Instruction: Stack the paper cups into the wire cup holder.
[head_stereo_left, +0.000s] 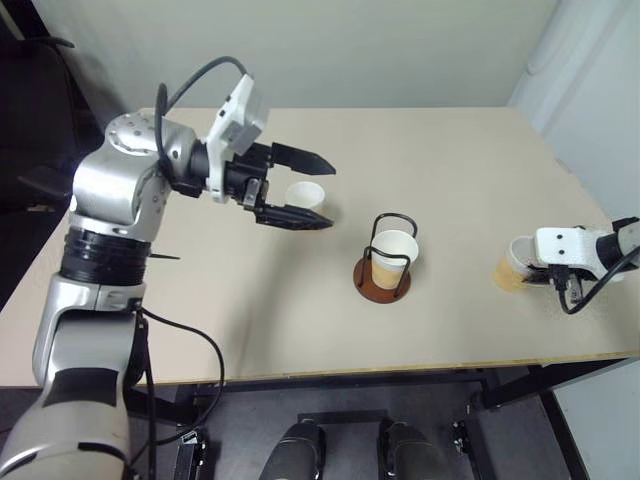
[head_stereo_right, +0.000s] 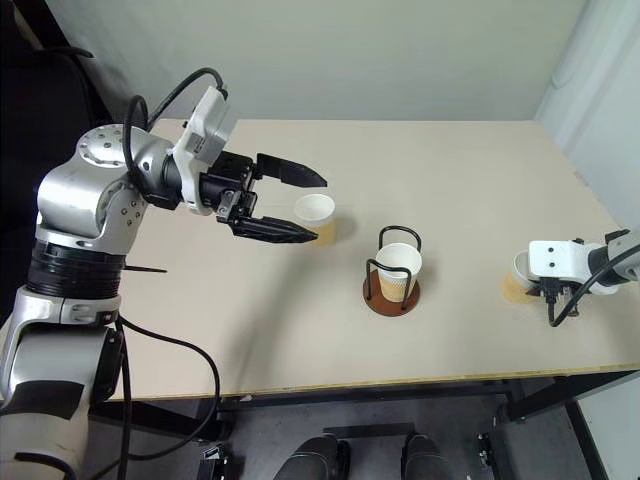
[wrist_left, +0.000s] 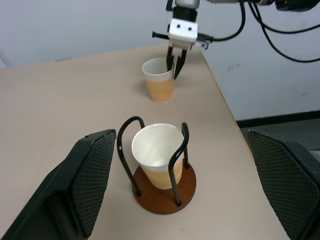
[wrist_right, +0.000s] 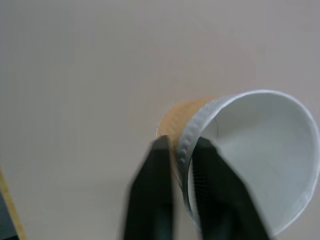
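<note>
Right end effector (wrist_right: 176, 150) pinches a paper cup's (wrist_left: 159, 80) rim; lift straight, then centre over the wire cup holder (head_stereo_left: 382, 270). Left end effector (head_stereo_left: 310, 190) gapes empty.

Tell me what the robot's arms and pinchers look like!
The left arm is shiny silver metal with black rings at its joints and black cables looping around it. Its left gripper has two pointy black fingers and a white box on the wrist. In the left wrist view their pads look dotted. The right gripper has a white block, black cables and thin black fingers.
</note>
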